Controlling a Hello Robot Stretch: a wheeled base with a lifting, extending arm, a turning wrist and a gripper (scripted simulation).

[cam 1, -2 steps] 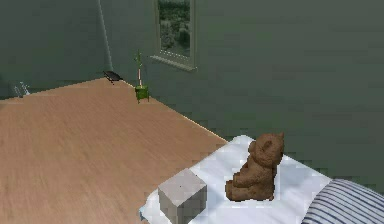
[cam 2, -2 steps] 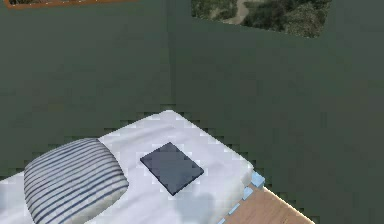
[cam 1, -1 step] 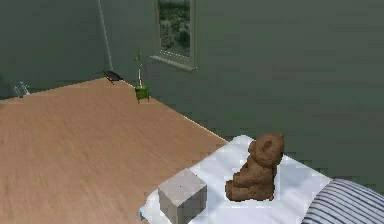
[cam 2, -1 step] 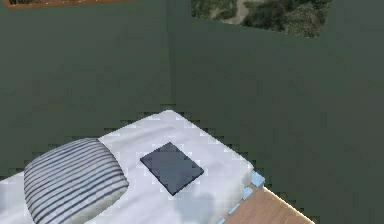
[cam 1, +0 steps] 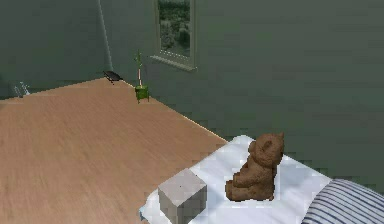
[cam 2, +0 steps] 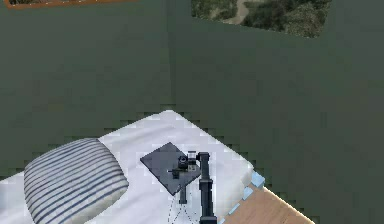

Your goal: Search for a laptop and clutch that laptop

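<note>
Near the far corner of the bed (cam 2: 150,130) we see the dark laptop (cam 2: 160,160) lying flat, sides roughly parallel to the bed's edges, long axis unclear; whether the gripper (cam 2: 183,170) at it holds anything, we cannot tell.

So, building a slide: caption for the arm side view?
Stretch's gripper at a dark, flat laptop on the white bed, beside a striped pillow.

A thin, dark grey, flat rectangular laptop (cam 2: 160,160) lies in the lower middle of the arm side view. It appears closed and lies flat on the white bed cover (cam 2: 135,138), turned diagonally to the frame, just right of a grey-and-white striped pillow (cam 2: 75,180).
</note>
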